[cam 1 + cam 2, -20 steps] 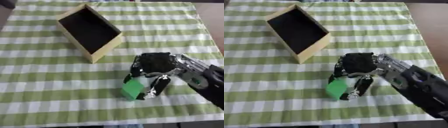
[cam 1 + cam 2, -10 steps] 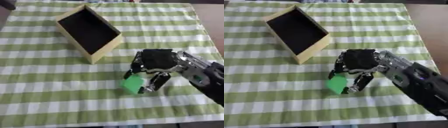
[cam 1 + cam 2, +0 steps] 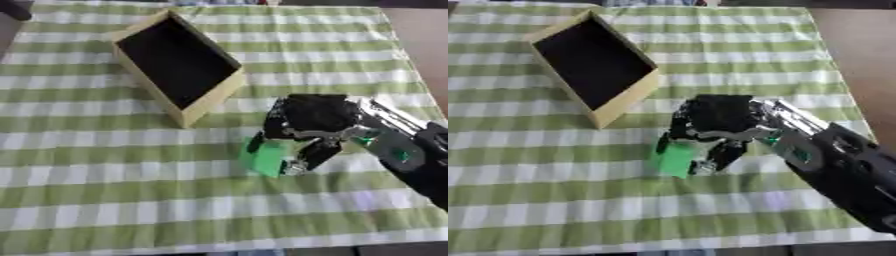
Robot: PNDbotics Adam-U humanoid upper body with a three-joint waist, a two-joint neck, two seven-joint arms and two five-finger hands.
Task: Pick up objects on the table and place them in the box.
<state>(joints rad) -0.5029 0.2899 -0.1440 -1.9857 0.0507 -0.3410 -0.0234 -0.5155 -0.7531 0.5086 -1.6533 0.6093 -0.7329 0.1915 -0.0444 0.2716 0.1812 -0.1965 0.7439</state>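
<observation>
a green-and-white striped cloth (image 3: 105, 200) covers the table, a flat bed for the sorting job. on its far left part sits the box (image 3: 230, 86), a tan-walled open container with a dark inside, set askew with its mouth up, seemingly so things can be dropped in from above. the right arm (image 3: 842, 165) reaches in from the lower right, black with silver joints. its right hand (image 3: 311, 120) hangs palm-down over the cloth, fingers (image 3: 313, 154) and thumb curled down around a small green block (image 3: 265, 158), clamped on it from either side. the block is near the box's closest corner but well outside it, and whether it touches the cloth cannot be told. the left hand shows in neither view.
</observation>
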